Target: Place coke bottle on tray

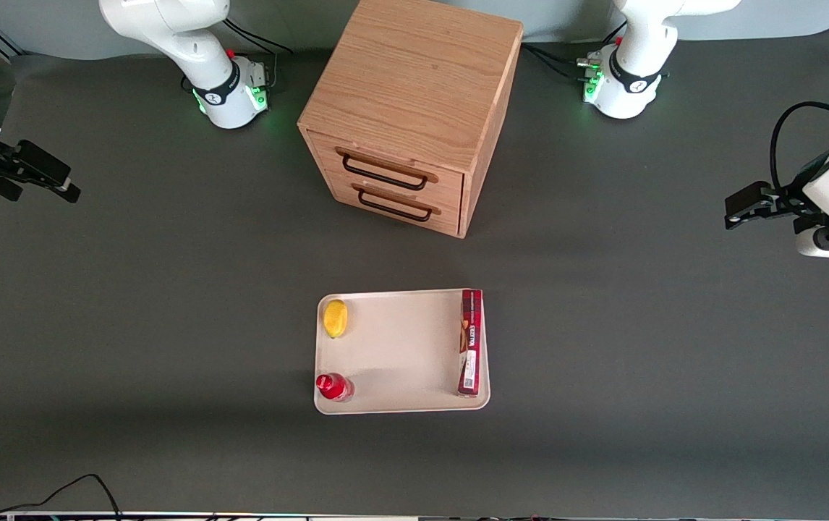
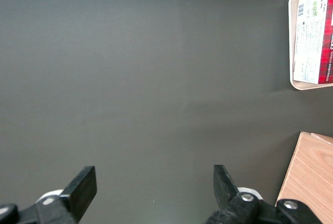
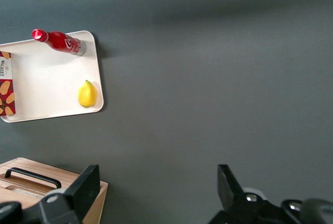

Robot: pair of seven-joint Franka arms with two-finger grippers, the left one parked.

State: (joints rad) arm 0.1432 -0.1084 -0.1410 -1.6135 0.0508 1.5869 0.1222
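Standing upright in the tray's (image 1: 400,347) corner nearest the front camera, the coke bottle (image 1: 333,386) shows white script; the long red box (image 1: 470,341) reads "WALKERS". A lemon (image 1: 335,318) sits nearby. Bare dark table (image 1: 132,325) surrounds the tray. The gripper (image 1: 60,184) hovers at the working arm's end, fingers spread wide, holding nothing.

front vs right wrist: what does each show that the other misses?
Front only: the whole wooden drawer cabinet with both drawer fronts, the full long red box, and the right gripper, open, far out at the working arm's end of the table, away from the tray.

Right wrist only: the coke bottle side-on, label script visible.

Both: the bottle standing in a corner of the tray, and the lemon in the neighbouring corner.
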